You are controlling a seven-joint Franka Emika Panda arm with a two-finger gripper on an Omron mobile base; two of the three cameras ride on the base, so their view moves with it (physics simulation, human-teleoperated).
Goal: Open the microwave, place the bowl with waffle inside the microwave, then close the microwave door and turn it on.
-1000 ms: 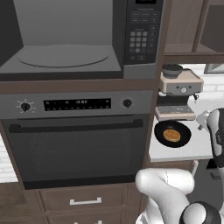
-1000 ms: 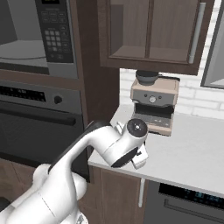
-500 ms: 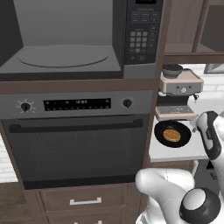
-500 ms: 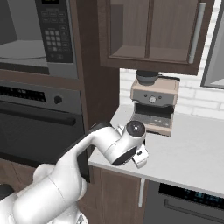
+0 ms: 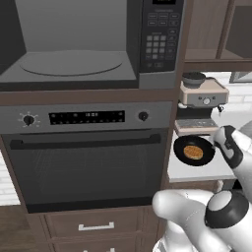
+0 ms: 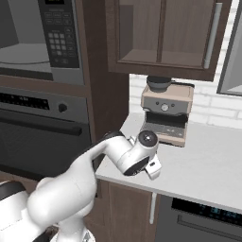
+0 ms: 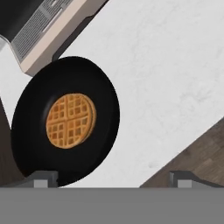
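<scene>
The microwave [image 5: 74, 64] stands open, showing its light grey inside and round turntable, with the keypad [image 5: 160, 39] to the right. Its door [image 5: 10, 29] is swung out at the far left. The black bowl with waffle [image 5: 193, 150] sits on the white counter [image 5: 197, 171] in front of the coffee machine. My hand [image 5: 230, 146] hangs just right of the bowl and above it. In the hand view my gripper [image 7: 116, 179] is open. The bowl [image 7: 65, 120] lies over the left fingertip [image 7: 43, 178], and bare counter lies between the tips. Nothing is held.
A beige coffee machine [image 5: 202, 106] stands right behind the bowl, against the white brick wall. The black oven [image 5: 88, 162] with its bar handle sits under the microwave, and wooden cabinets [image 6: 160, 33] hang above the counter [image 6: 203, 165]. The counter's front edge [image 7: 183, 144] runs close to the bowl.
My hand has drifted a little to the left, closer to the bowl. The bowl and the microwave door have stayed put, and the gripper has stayed open.
</scene>
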